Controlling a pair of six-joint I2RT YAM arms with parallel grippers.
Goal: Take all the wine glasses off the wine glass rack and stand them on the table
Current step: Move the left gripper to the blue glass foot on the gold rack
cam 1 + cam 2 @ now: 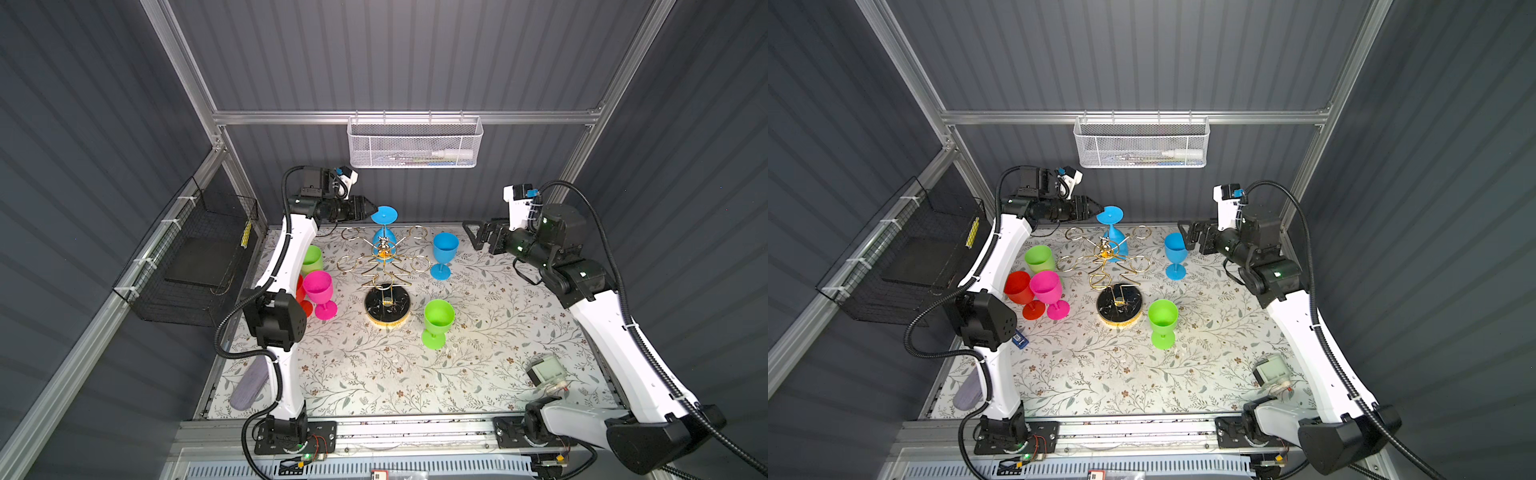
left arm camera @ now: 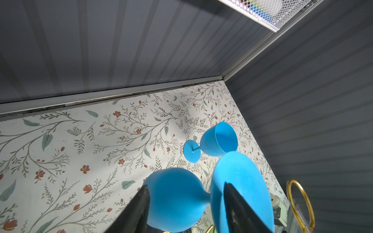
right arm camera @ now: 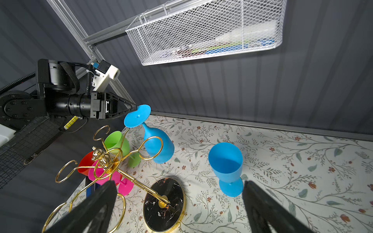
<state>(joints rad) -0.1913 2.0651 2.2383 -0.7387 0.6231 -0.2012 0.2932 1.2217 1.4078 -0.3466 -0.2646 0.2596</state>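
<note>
Six wine glasses (image 1: pixel 1045 286), one wine glass rack (image 1: pixel 1130 311), two baskets (image 1: pixel 1142 145)

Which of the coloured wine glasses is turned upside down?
The blue wine glass at the wine glass rack's far side, foot up beside the left claw. All others, the second blue one included, stand upright on the table.

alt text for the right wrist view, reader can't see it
The left tool is at the foot of an upside-down blue wine glass at the gold rack, above a floral table. A second blue glass stands upright nearby, seen past the open right tool.
</note>
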